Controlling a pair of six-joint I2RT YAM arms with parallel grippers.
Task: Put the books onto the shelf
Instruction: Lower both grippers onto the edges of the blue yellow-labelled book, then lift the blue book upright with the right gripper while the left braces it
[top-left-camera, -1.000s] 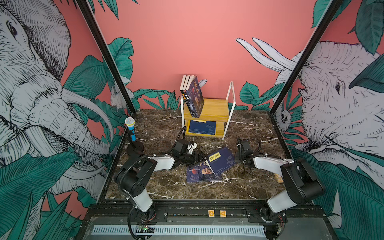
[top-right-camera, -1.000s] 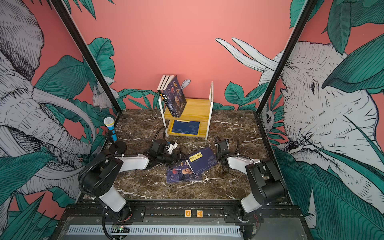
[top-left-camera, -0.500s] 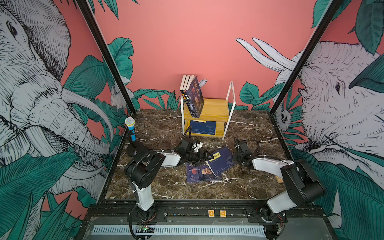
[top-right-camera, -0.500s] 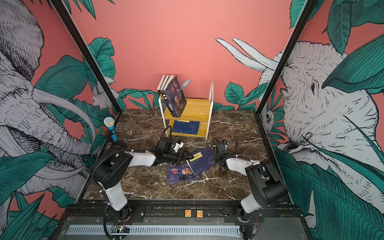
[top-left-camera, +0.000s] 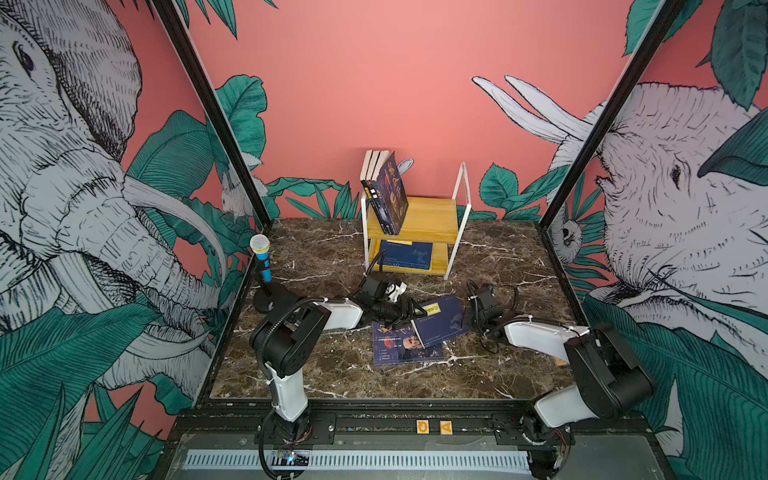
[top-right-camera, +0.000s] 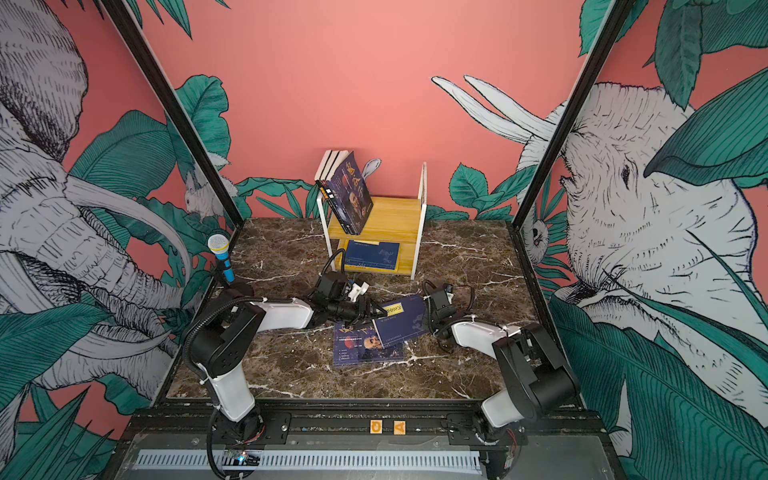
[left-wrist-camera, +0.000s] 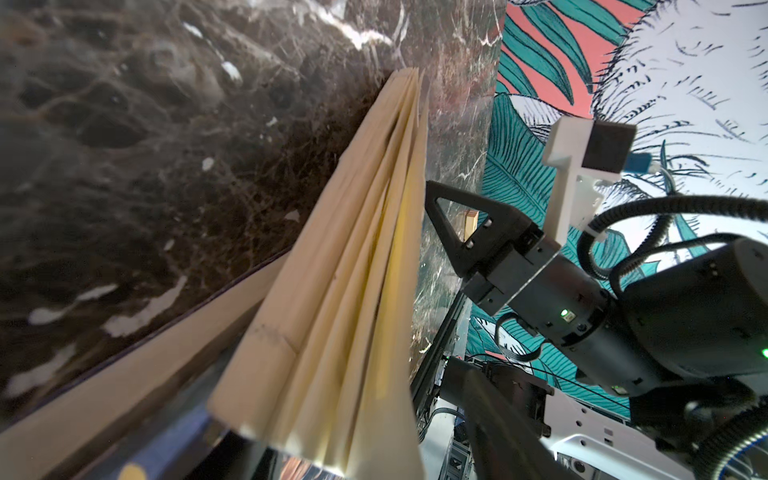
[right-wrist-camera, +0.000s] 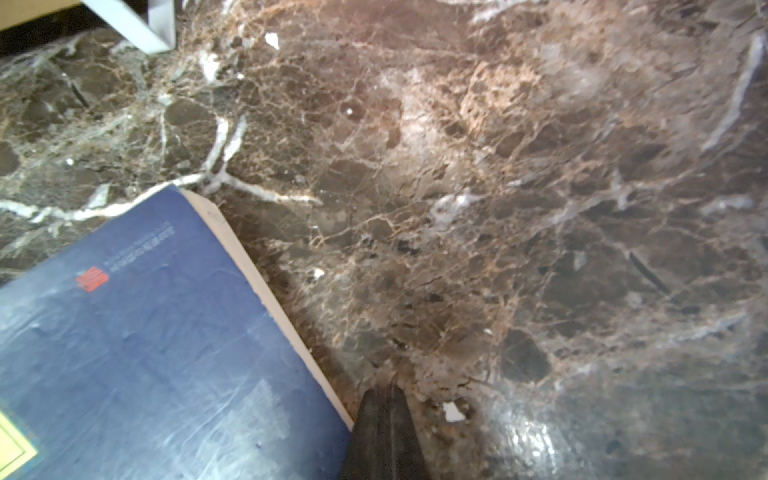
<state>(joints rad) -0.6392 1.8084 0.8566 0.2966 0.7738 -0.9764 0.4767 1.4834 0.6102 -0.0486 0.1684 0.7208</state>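
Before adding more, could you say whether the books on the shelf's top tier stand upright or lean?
Leaning: in both top views the books slant leftward on the shelf.

Robot test booth: jungle-mural walls, marble tabletop, black frame rails

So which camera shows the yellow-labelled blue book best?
A top view: the blue book shows nearly whole there. The right wrist view catches only part of its cover, the left wrist view only fanned page edges.
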